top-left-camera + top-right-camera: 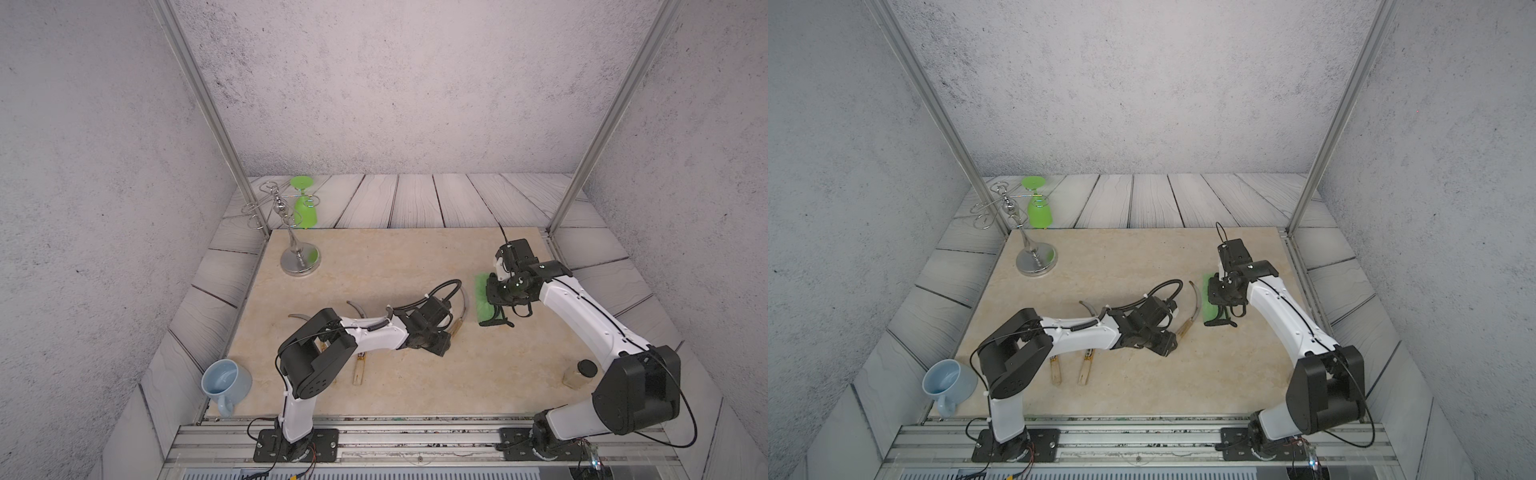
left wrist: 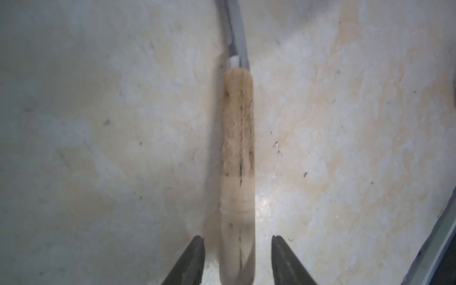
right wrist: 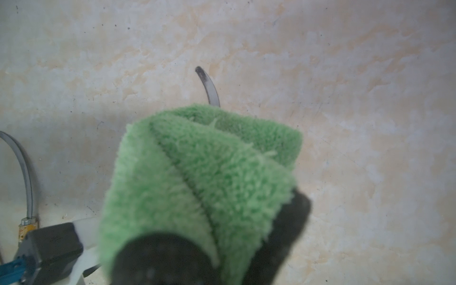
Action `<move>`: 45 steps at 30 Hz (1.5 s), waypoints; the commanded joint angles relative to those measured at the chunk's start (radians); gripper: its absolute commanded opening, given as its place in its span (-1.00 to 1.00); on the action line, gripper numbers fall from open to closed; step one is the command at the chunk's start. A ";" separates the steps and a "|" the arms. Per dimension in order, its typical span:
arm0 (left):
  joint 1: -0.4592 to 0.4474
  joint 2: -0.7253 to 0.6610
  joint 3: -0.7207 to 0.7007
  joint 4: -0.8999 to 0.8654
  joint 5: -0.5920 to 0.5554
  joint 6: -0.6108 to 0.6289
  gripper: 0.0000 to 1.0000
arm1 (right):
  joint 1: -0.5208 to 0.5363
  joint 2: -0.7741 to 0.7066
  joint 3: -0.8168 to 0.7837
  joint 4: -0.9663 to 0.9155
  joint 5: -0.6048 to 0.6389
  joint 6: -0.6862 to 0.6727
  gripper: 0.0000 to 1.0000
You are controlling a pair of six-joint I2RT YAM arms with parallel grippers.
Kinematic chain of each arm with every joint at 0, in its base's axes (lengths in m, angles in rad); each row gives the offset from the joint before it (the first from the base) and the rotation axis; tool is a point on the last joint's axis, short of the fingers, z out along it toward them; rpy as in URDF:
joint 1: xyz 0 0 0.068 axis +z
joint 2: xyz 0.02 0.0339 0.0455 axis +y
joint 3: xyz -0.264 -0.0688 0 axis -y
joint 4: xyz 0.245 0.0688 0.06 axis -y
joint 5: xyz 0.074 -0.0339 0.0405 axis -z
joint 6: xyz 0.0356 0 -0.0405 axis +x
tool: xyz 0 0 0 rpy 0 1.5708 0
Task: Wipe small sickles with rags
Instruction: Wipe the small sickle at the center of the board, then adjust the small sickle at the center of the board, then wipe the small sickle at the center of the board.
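A small sickle (image 1: 457, 324) with a plain pale handle lies mid-table, its grey blade curving toward the back. My left gripper (image 2: 237, 238) is open, its fingers (image 2: 195, 259) standing either side of the handle's end (image 2: 238, 148) with a gap on each side. Two more sickles (image 1: 1086, 368) lie under the left arm; the handles show in a top view, with blade tips (image 1: 357, 309) beyond the arm. My right gripper (image 3: 222, 234) is shut on the rag (image 3: 209, 160), a bright green fuzzy cloth (image 1: 483, 305) whose black strap trails toward the front, just right of the blade.
A chrome wire stand (image 1: 300, 259) stands at the back left with an upside-down green glass (image 1: 306, 210) hanging from it. A pale blue mug (image 1: 224, 380) lies at the front left. A small jar with a black lid (image 1: 579, 374) sits by the right arm.
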 commanded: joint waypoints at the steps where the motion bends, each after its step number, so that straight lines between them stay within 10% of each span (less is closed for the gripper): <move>1: 0.008 0.053 0.058 -0.049 -0.002 0.040 -0.09 | -0.024 -0.015 0.003 0.007 -0.022 -0.008 -0.61; 19: 0.011 0.131 0.124 -0.109 0.060 0.083 -0.76 | -0.086 0.239 0.208 0.050 -0.073 0.010 -0.62; 45: 0.005 0.081 0.044 -0.091 0.137 0.065 -0.78 | -0.059 0.852 0.642 -0.158 -0.150 -0.018 -0.61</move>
